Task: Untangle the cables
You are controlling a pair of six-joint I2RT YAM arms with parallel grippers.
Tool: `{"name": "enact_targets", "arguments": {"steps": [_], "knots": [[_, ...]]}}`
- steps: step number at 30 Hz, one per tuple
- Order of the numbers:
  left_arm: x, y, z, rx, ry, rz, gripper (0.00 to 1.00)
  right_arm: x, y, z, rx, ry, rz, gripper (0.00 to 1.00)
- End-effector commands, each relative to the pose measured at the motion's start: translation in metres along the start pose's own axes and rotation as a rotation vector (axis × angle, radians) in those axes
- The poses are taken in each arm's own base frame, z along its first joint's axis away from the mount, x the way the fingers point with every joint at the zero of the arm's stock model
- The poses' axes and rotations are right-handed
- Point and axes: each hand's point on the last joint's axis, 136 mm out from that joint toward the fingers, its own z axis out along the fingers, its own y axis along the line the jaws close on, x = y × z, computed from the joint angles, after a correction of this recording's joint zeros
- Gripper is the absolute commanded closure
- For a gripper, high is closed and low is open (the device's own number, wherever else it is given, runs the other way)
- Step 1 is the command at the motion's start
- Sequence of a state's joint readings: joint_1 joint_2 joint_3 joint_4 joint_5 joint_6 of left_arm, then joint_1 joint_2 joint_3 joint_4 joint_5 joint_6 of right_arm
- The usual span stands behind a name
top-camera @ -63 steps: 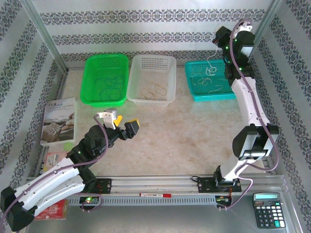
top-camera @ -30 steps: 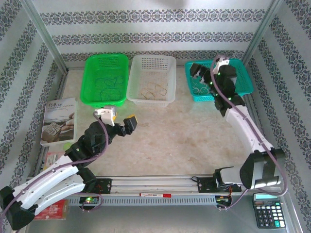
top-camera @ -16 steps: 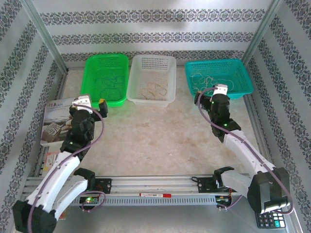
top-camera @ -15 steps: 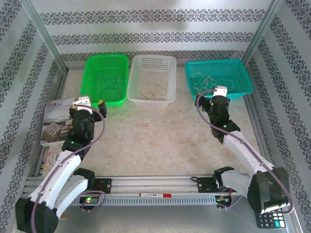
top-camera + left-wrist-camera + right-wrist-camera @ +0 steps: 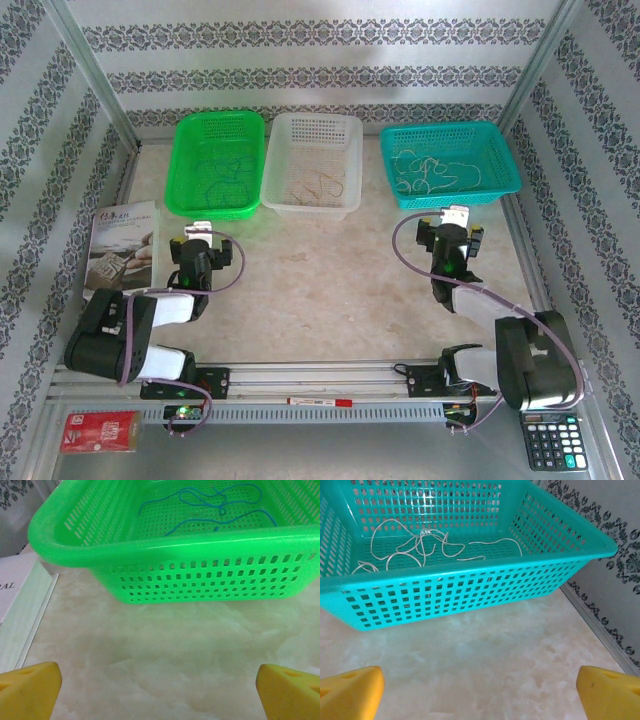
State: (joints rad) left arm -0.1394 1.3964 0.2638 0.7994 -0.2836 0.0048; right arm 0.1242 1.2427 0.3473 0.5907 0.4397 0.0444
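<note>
Two pairs of yellow jaws gape empty before perforated plastic baskets (image 5: pixel 200 580) holding thin curly cables (image 5: pixel 422 542).

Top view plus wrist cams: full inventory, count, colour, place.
green basket: 1, green, far left
white basket: 1, white, far middle
teal basket: 1, teal, far right
blue cables: few strands, blue, in green basket
yellowish cables: few strands, yellowish, in white basket
white cables: few strands, white, in teal basket
book: 1, pale, left edge
red packet: 1, red, near-left corner
pen: 1, red-white, near rail
calculator: 1, dark, near-right corner
left tool: yellow tips, open, facing green basket
right tool: yellow tips, open, facing teal basket
</note>
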Motion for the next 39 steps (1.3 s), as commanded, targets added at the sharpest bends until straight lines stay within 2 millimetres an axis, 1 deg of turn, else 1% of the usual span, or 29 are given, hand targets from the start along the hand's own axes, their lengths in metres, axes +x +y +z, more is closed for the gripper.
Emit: {"name": "enact_targets", "arguments": {"steps": [1, 4, 7, 8, 10, 13, 16, 18, 20, 21, 22, 39], "knots": [[-0.046, 0.002, 0.002, 0.02, -0.195, -0.033, 0.0, -0.016, 0.007, -0.001, -0.051, -0.142, 0.038, 0.02], [-0.04, -0.002, 0.009, 0.042, -0.19, -0.032, 0.0, -0.014, 0.018, -0.001, -0.114, -0.17, 0.028, 0.02], [-0.034, -0.004, 0.015, 0.061, -0.177, -0.035, 0.0, -0.004, 0.029, 0.004, -0.168, -0.202, 0.02, 0.02], [-0.032, -0.004, 0.017, 0.065, -0.175, -0.039, 0.0, 0.002, 0.031, 0.007, -0.172, -0.199, 0.012, 0.02], [-0.028, -0.004, 0.021, 0.075, -0.164, -0.046, 0.0, -0.001, 0.035, 0.01, -0.178, -0.231, 0.012, 0.02], [-0.027, -0.007, 0.027, 0.093, -0.145, -0.038, 0.0, 0.002, 0.038, 0.015, -0.199, -0.172, 0.005, 0.02], [-0.027, -0.012, 0.031, 0.121, -0.119, -0.023, 0.0, 0.001, 0.041, 0.022, -0.227, -0.158, 0.012, 0.02], [-0.026, -0.012, 0.034, 0.126, -0.099, -0.029, 0.0, 0.002, 0.041, 0.028, -0.228, -0.115, 0.016, 0.02], [-0.026, -0.011, 0.038, 0.138, -0.077, -0.042, 0.0, 0.009, 0.036, 0.033, -0.228, -0.071, 0.044, 0.02], [-0.025, -0.01, 0.04, 0.145, -0.067, -0.054, 0.0, -0.001, 0.034, 0.037, -0.229, -0.085, 0.062, 0.02], [-0.025, -0.007, 0.042, 0.154, -0.062, -0.069, 0.0, -0.002, 0.033, 0.038, -0.228, -0.085, 0.065, 0.02], [-0.024, -0.006, 0.043, 0.159, -0.052, -0.077, 0.0, -0.002, 0.033, 0.036, -0.218, -0.092, 0.059, 0.02]]}}
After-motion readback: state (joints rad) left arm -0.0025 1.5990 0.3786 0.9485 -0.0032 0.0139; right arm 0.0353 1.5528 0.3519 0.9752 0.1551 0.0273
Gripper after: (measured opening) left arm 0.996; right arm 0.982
